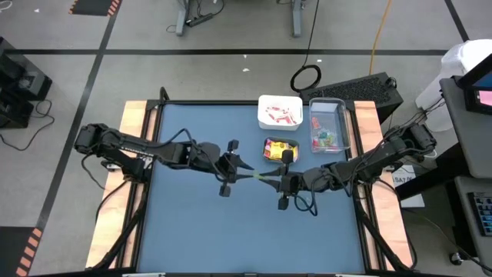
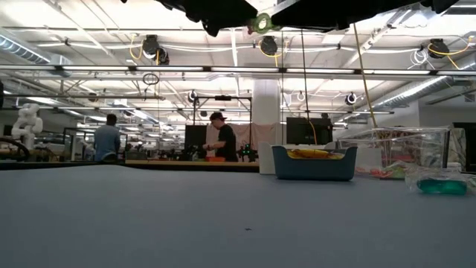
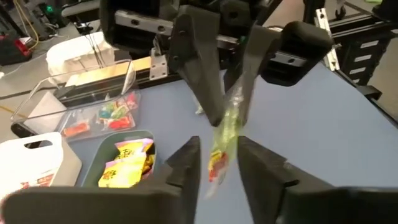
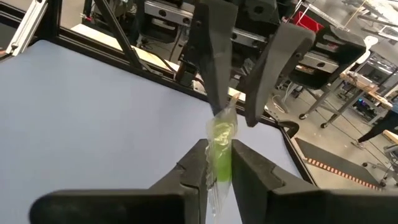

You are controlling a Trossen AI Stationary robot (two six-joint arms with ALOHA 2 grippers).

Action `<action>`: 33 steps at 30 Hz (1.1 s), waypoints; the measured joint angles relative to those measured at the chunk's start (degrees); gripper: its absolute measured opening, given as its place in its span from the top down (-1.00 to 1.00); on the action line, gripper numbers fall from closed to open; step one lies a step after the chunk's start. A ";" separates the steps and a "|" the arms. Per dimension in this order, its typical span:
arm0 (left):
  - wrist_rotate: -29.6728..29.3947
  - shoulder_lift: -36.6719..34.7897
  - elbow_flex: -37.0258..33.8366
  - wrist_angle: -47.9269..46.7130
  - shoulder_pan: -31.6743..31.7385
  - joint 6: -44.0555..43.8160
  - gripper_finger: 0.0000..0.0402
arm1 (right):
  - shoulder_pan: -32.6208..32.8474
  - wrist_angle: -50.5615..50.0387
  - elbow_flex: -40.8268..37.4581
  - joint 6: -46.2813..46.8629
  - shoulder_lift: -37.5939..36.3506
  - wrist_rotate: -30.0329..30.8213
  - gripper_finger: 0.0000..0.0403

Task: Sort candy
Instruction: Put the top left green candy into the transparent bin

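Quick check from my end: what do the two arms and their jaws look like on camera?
Both the left arm and right arm are dark, jointed links with black cables trailing by the wrists. Each ends in two dark, flat, wedge-shaped jaws tapering to narrow tips. No markings are legible.

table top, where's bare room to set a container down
The blue table mat is bare across most of its near half and down the left side behind the left arm. It is crowded at the far right: white container, clear plastic bin, teal tray of yellow packets. Both end effectors meet mid-table over a green-wrapped candy.
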 joint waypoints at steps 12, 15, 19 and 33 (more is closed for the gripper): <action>-0.21 -4.27 -0.04 -4.85 -4.19 -4.07 -0.19 | 1.10 -3.27 0.00 5.50 -0.70 8.49 0.73; -0.20 -5.69 -0.04 -8.84 -5.62 -7.83 -0.22 | 2.08 -5.43 0.00 7.14 -2.93 13.53 0.73; -0.45 -5.57 -0.07 -12.81 -7.70 -10.42 -0.23 | 2.97 -10.48 0.02 8.69 -8.26 19.62 0.73; -7.44 -5.30 -5.75 -10.11 -9.47 -10.05 -0.23 | -4.44 -42.65 0.09 30.34 -32.05 36.46 0.73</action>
